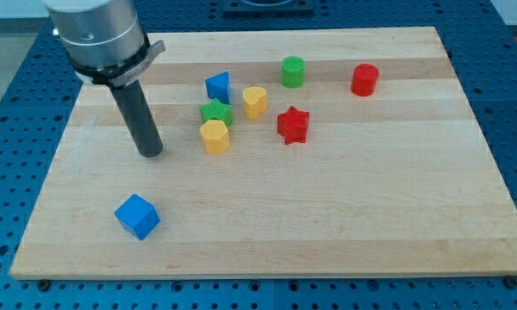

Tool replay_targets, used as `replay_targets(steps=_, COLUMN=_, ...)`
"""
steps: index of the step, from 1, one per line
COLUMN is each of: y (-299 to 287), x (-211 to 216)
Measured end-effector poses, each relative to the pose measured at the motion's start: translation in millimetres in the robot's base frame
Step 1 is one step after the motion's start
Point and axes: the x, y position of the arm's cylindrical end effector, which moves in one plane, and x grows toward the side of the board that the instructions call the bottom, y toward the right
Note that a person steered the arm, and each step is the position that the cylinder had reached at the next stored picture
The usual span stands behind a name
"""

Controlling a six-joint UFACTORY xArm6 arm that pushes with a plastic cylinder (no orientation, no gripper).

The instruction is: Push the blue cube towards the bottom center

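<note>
The blue cube lies near the board's bottom left corner. My tip rests on the board above the cube and slightly to its right, apart from it by a clear gap. The dark rod rises from the tip toward the view's top left. The tip touches no block.
A cluster sits at the view's upper middle: a blue triangular block, a green star, a yellow hexagon, a yellow heart, a red star, a green cylinder. A red cylinder stands further right. The wooden board lies on a blue perforated table.
</note>
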Motion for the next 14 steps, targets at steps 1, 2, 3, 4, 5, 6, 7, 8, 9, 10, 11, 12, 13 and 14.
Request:
replay_targets(steps=1, y=63, x=-1)
replay_targets(steps=2, y=96, x=-1)
replay_targets(steps=3, y=120, x=-3)
replay_targets(steps=4, y=119, x=4)
replay_targets(steps=5, y=59, x=36)
replay_targets(steps=6, y=-30, x=72)
replay_targets(steps=7, y=-36, x=100)
replay_targets(steps=8, y=-33, x=132)
replay_targets(steps=9, y=60, x=121)
replay_targets(steps=10, y=97, x=108)
replay_targets(steps=11, y=47, x=130)
replay_targets(steps=12, y=-3, x=118)
replay_targets(steps=13, y=14, x=72)
replay_targets(steps=14, y=83, x=71)
